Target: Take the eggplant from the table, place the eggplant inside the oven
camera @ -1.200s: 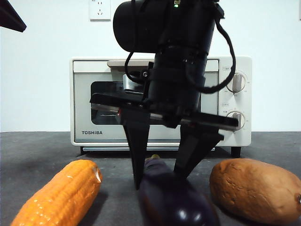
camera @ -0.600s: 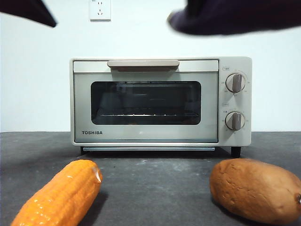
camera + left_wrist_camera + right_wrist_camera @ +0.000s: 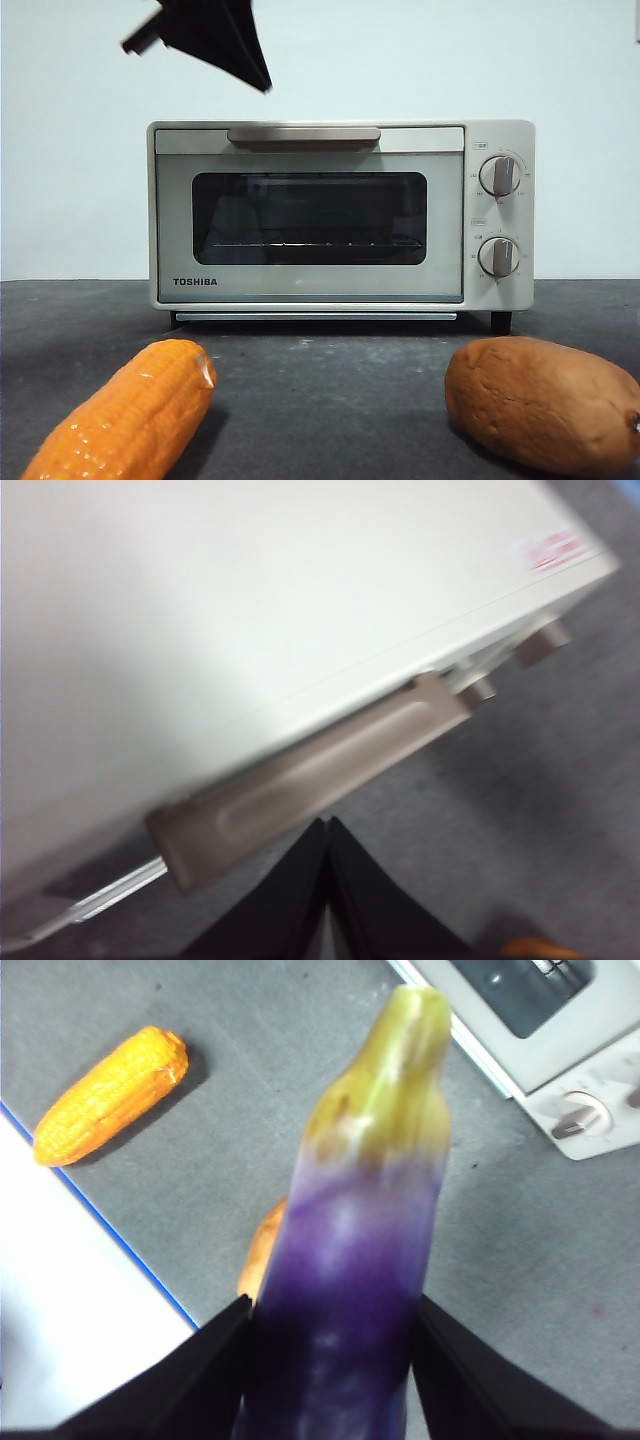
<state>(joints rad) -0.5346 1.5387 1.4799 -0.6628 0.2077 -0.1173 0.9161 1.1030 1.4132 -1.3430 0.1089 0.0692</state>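
Nearest the low front camera, an orange corn cob (image 3: 125,415) lies on the dark grey table (image 3: 330,390) at one side and a brown potato-like lump (image 3: 540,400) at the other, with bare table between them; the corn cob is cut off by the picture's lower edge. Behind them stands the cream-white oven (image 3: 340,215), its dark glass door shut, the beige bar handle (image 3: 303,135) across the top of the door and two round knobs (image 3: 498,215) stacked on its panel. The eggplant (image 3: 350,1260) does not show in the front view; it shows only in the right wrist view, clamped between the two black jaws of the right gripper (image 3: 335,1360) and lifted clear above the table, its greenish-yellow stem end pointing away from the wrist. Under it that view shows the corn cob, a sliver of the brown lump mostly hidden behind the eggplant, and a corner of the oven with one knob. The left gripper (image 3: 327,880) has its jaws pressed together with nothing between them, hanging just beside the door handle at the oven's top front edge; its view is blurred, so whether it touches the handle cannot be told. In the front view it is a black tip at the top, above the oven.
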